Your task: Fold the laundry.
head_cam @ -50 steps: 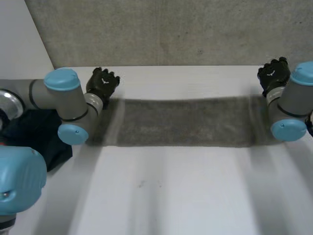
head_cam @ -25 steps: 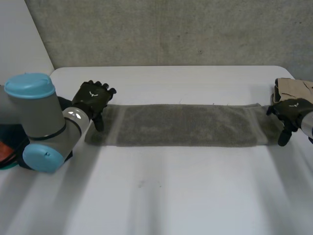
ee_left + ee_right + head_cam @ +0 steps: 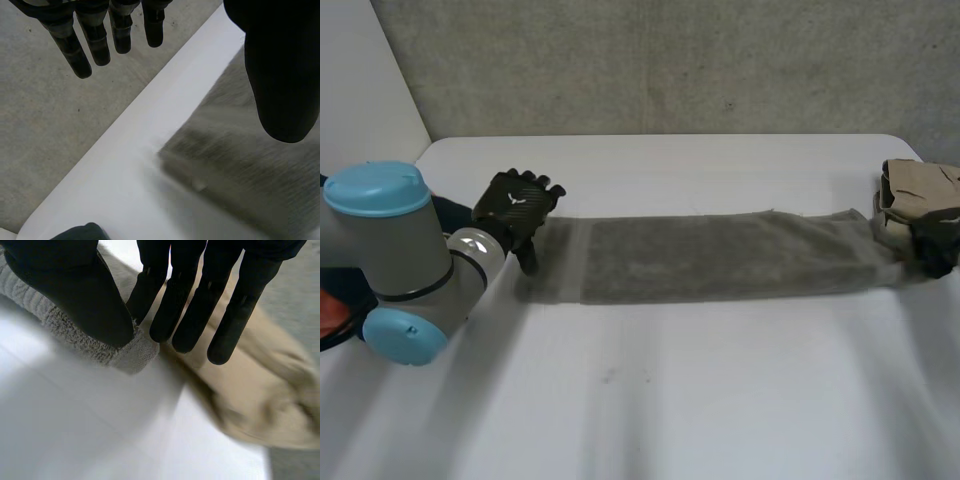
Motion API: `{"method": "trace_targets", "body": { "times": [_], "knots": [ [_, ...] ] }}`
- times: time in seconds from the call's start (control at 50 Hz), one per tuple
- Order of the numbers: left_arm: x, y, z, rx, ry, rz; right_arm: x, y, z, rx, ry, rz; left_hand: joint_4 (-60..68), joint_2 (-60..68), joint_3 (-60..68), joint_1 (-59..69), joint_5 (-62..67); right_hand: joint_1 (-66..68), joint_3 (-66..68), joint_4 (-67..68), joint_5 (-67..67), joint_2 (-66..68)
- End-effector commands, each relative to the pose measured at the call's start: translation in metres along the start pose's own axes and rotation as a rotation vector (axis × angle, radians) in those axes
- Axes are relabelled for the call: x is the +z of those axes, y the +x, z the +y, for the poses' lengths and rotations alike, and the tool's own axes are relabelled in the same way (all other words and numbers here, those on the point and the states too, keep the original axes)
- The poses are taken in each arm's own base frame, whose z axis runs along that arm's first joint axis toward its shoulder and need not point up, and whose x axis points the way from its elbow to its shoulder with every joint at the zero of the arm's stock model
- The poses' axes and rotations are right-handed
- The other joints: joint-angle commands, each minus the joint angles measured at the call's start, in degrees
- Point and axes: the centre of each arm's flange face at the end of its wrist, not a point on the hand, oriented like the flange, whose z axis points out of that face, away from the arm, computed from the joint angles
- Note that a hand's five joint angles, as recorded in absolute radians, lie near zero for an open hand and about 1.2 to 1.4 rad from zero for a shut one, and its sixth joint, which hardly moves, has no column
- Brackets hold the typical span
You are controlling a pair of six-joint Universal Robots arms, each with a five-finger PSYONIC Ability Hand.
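Towel (image 3: pixel 720 255) corner clamped in right hand (image 3: pixel 75 290); left hand (image 3: pixel 280 75) spread, empty, over far end; pinch there before lifting evenly.

A grey towel (image 3: pixel 720 257) stretches across mid-frame; the left hand (image 3: pixel 518 203) is at its left end, the right hand (image 3: pixel 938 250) at its right. A beige cloth (image 3: pixel 915 188) sits at the right edge.
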Motion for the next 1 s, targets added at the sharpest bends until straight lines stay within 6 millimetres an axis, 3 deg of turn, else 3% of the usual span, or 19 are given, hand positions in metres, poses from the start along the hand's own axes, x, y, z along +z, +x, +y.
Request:
{"method": "trace_targets", "body": {
  "times": [0.02,0.12,0.2,0.22,0.28,0.3,0.34,0.38,0.4,0.42,0.48,0.54,0.64,0.68,0.7,0.74,0.84,0.94,1.0],
  "knots": [
    [-0.009,-0.01,-0.008,-0.022,0.01,-0.021,-0.013,0.046,-0.002,-0.189,-0.036,0.124,-2.04,-2.2,-2.86,-1.09,-2.91,16.27,11.94,11.39,13.65,12.4],
    [-0.016,-0.013,-0.011,-0.089,0.015,-0.026,-0.015,0.052,-0.009,-0.284,-0.058,0.182,-2.04,-2.2,-2.86,-1.09,-2.91,16.27,11.94,11.39,13.65,12.4],
    [-0.019,-0.017,-0.011,-0.123,0.012,-0.036,-0.025,0.022,-0.051,-0.311,0.083,0.16,-2.04,-2.2,-2.86,-1.09,-2.91,16.27,11.94,11.39,13.65,12.4],
    [-0.02,-0.018,-0.011,-0.125,0.011,-0.038,-0.032,-0.001,-0.077,-0.329,0.195,0.124,-2.04,-2.2,-2.86,-1.09,-2.91,16.27,11.94,11.39,13.65,12.4],
    [-0.024,-0.021,-0.012,-0.131,0.013,-0.045,-0.044,-0.042,-0.106,-0.362,0.348,0.049,-2.04,-2.2,-2.86,-1.09,-2.91,16.27,11.94,11.39,13.65,12.4],
    [-0.024,-0.022,-0.012,-0.131,0.014,-0.047,-0.055,-0.073,-0.123,-0.396,0.461,-0.015,-2.04,-2.2,-2.86,-1.09,-2.91,16.27,11.94,11.39,13.65,12.4],
    [-0.026,-0.024,-0.013,-0.133,0.014,-0.054,-0.066,-0.099,-0.137,-0.42,0.555,-0.072,-2.04,-2.2,-2.86,-1.09,-2.91,16.27,11.94,11.39,13.65,12.4],
    [-0.028,-0.025,-0.014,-0.132,0.016,-0.057,-0.084,-0.144,-0.15,-0.447,0.682,-0.174,-2.04,-2.2,-2.86,-1.09,-2.91,16.27,11.94,11.39,13.65,12.4],
    [-0.031,-0.026,-0.015,-0.133,0.018,-0.061,-0.088,-0.158,-0.151,-0.455,0.717,-0.208,-2.04,-2.2,-2.86,-1.09,-2.91,16.27,11.94,11.39,13.65,12.4],
    [-0.032,-0.027,-0.015,-0.133,0.017,-0.062,-0.095,-0.191,-0.15,-0.471,0.771,-0.284,-2.04,-2.2,-2.86,-1.09,-2.91,16.27,11.94,11.39,13.65,12.4],
    [-0.036,-0.029,-0.012,-0.134,0.009,-0.069,-0.107,-0.237,-0.146,-0.494,0.848,-0.385,-2.04,-2.2,-2.86,-1.09,-2.91,16.27,11.94,11.39,13.65,12.4],
    [-0.038,-0.028,-0.008,-0.137,-0.004,-0.065,-0.125,-0.3,-0.133,-0.52,0.908,-0.524,-2.04,-2.2,-2.86,-1.09,-2.91,16.27,11.94,11.39,13.65,12.4],
    [-0.039,-0.024,-0.003,-0.139,-0.018,-0.052,-0.13,-0.346,-0.104,-0.562,0.895,-0.622,-2.04,-2.2,-2.86,-1.09,-2.91,16.27,11.94,11.39,13.65,12.4],
    [-0.039,-0.024,-0.003,-0.139,-0.016,-0.047,-0.131,-0.348,-0.103,-0.564,0.891,-0.619,-2.04,-2.2,-2.86,-1.09,-2.91,16.27,11.94,11.39,13.65,12.4],
    [-0.039,-0.024,-0.003,-0.139,-0.015,-0.049,-0.133,-0.347,-0.105,-0.558,0.892,-0.614,-2.04,-2.2,-2.86,-1.09,-2.91,-13.14,-17.47,-18.02,-15.76,-17.02],
    [-0.038,-0.025,-0.005,-0.137,-0.006,-0.052,-0.134,-0.341,-0.113,-0.546,0.893,-0.587,-2.04,-2.2,-2.86,-1.09,-2.91,-53.73,-58.06,-58.61,-56.35,-57.6],
    [-0.036,-0.024,-0.014,-0.131,0.022,-0.048,-0.142,-0.303,-0.141,-0.427,0.826,-0.457,-2.04,-2.2,-2.86,-1.09,-2.91,-53.73,-58.06,-58.61,-56.35,-57.6],
    [-0.032,-0.021,-0.026,-0.126,0.064,-0.042,-0.114,-0.249,-0.12,-0.195,0.542,-0.369,-2.04,-2.2,-2.86,-1.09,-2.91,-53.73,-58.06,-58.61,-56.35,-57.6],
    [-0.027,-0.007,-0.032,-0.125,0.082,-0.005,-0.111,-0.23,-0.107,-0.142,0.438,-0.377,-2.04,-2.2,-2.86,-1.09,-2.91,-53.73,-58.06,-58.61,-56.35,-57.6]
  ]
}}
